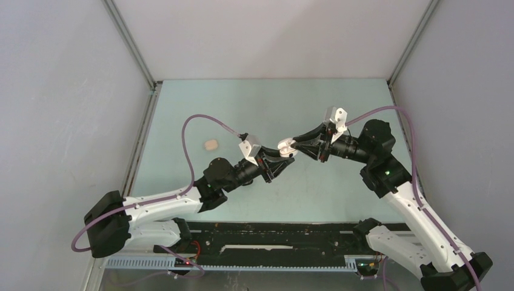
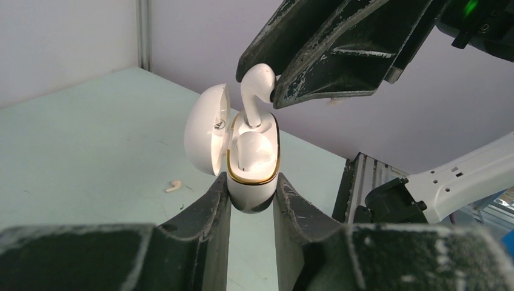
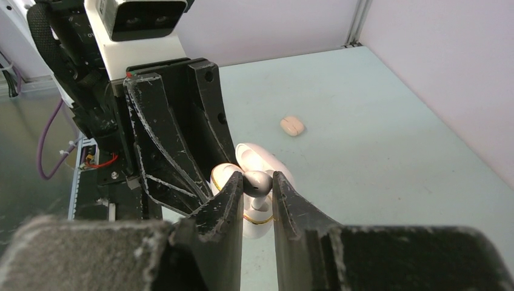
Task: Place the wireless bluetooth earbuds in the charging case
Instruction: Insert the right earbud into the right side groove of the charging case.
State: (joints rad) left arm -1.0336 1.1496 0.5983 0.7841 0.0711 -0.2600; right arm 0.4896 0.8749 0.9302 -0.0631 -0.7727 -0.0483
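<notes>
Bases of both arms sit at the near edge of the table [image 1: 339,200], behind a black rail [image 1: 273,236] that runs between them. From there the two arms reach inward and meet over the middle of the pale green surface.

The left gripper [image 2: 251,182] is clenched on the charging case [image 2: 253,195]. Its two fingers press the lower body of the case from both sides and hold it upright above the table. The case is white with a thin gold rim, and its lid stands open, tilted to one side. A second earbud [image 2: 253,151] already lies in the nearer pocket.

The right gripper [image 3: 259,185] comes from the opposite side and grasps a white earbud [image 2: 254,91] by its head. The stem of this earbud points down into the farther pocket of the case, and the head stands above the rim.

On the table to the left of the case, well apart from it, lies a small beige object [image 1: 210,145] with a seam across it; whether it is another case I cannot tell. A tiny pale scrap [image 2: 174,186] lies on the surface too. Grey walls [image 1: 267,36] close the far side.
</notes>
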